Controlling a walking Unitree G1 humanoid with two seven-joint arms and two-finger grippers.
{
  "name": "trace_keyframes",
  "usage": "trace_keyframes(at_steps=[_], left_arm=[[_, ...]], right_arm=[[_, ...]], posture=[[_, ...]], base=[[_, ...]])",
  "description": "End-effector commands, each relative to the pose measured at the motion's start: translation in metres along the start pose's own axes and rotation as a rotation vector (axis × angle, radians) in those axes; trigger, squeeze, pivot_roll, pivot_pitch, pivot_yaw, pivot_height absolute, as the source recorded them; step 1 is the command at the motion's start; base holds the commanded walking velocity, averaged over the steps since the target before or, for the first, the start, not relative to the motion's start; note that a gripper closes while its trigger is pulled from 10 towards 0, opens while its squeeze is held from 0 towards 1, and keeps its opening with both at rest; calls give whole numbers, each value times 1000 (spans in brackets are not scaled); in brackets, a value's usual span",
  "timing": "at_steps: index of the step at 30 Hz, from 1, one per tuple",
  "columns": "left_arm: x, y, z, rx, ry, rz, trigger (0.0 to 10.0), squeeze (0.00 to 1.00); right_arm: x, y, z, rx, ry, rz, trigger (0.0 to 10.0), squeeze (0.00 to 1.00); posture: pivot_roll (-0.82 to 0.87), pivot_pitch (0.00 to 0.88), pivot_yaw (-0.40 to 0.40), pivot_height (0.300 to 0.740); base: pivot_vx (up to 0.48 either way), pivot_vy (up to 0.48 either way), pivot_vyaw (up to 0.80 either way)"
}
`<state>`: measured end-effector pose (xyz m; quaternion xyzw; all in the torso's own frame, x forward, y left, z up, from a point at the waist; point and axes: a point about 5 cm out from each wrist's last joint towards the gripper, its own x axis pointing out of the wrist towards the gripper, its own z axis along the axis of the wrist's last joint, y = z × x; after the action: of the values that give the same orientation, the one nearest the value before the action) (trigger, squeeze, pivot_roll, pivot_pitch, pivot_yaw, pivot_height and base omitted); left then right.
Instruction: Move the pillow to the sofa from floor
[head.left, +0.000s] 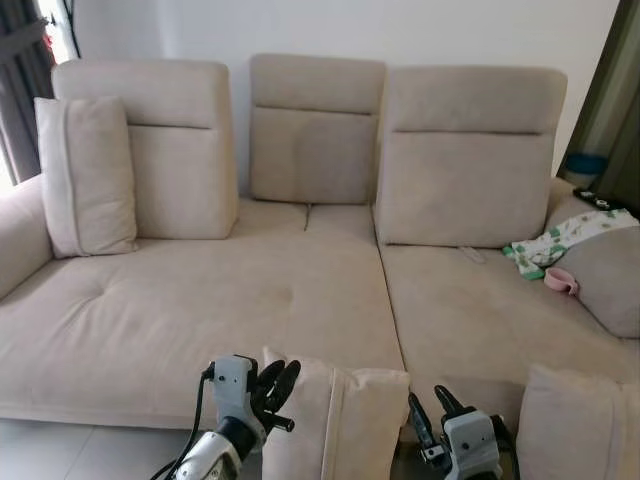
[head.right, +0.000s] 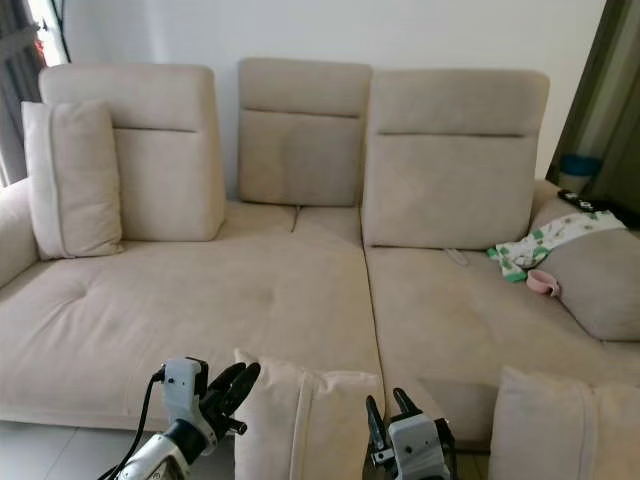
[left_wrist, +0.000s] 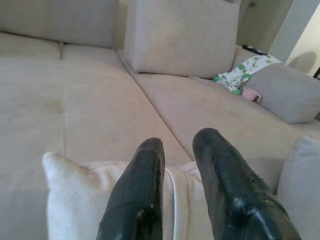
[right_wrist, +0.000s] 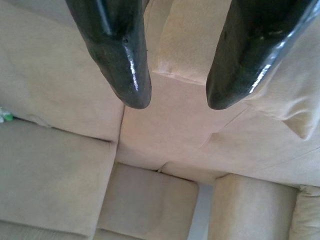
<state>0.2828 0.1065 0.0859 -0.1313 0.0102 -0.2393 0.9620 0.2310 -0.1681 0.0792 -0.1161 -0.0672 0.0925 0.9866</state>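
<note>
A beige pillow (head.left: 335, 420) stands upright between the robot's two grippers, just in front of the front edge of the sofa (head.left: 200, 320). The left gripper (head.left: 278, 385) is near the pillow's left upper corner, its fingers (left_wrist: 137, 185) set narrowly apart over the fabric; the fabric is not pinched. The right gripper (head.left: 432, 408) is placed beside the pillow's right edge, its fingers spread moderately with nothing between them. The pillow is seen as plain, soft and square, with a seam running down its face. A second pillow (head.left: 575, 425) is seen nearby, and a patterned cloth (head.left: 560, 242) is laid on the sofa's right side.
</note>
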Motion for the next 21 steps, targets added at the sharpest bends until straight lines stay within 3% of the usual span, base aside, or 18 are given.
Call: trace_keyframes(at_steps=[1, 3, 7, 8, 10, 11, 21], left_arm=[[1, 1, 0, 16, 3, 1, 10000, 0], [2, 1, 0, 24, 0, -1, 10000, 0], [13, -3, 11, 174, -20, -54, 10000, 0], [20, -5, 17, 226, -20, -78, 10000, 0], [24, -6, 20, 256, -19, -91, 10000, 0], [28, -5, 23, 279, -17, -96, 10000, 0], [34, 0, 29, 378, 12, -93, 10000, 0]], right_arm=[[0, 2, -2, 17, 10, 8, 10000, 0], [1, 2, -3, 28, 15, 18, 10000, 0], [2, 5, -20, 69, 124, 188, 10000, 24], [2, 1, -24, 43, 147, 245, 10000, 678], [3, -2, -25, 21, 156, 275, 10000, 678], [4, -8, -26, -2, 165, 287, 10000, 1000], [9, -37, -27, -200, 217, 358, 10000, 1000]], posture=[[69, 0, 41, 553], [65, 0, 46, 553], [55, 0, 55, 553], [49, 0, 61, 553], [48, 0, 62, 553], [42, 0, 65, 553], [41, 0, 67, 553]], base=[[0, 0, 0], [0, 0, 0], [0, 0, 0], [0, 0, 0], [0, 0, 0], [0, 0, 0], [0, 0, 0]])
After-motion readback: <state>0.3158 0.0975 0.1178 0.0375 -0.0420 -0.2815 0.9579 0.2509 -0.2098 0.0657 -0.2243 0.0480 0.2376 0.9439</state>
